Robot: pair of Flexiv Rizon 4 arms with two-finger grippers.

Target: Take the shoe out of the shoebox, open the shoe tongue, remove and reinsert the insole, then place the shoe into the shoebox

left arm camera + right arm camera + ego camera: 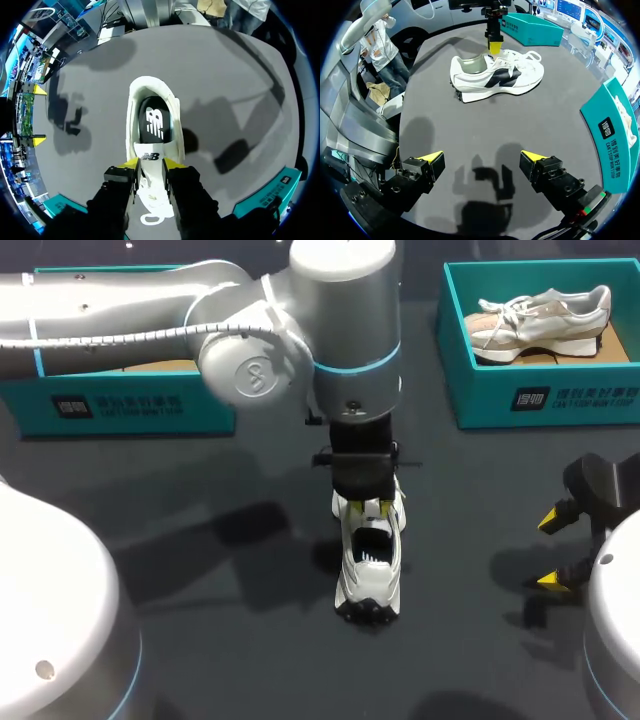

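Matt dark table [220, 640], white fabric shoe [368, 580], teal cardboard shoebox [480, 400], glossy silver left arm [345, 310]

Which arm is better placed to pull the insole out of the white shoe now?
Right, probably: the left gripper is shut on the tongue, while the right gripper is open and empty, the shoe ahead of it.

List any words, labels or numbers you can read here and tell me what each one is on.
Right shoebox, front label: white print, too blurred to read.
Left shoebox, front label: likewise too blurred.
Insole and tongue of the shoe: a logo mark each, no readable words.
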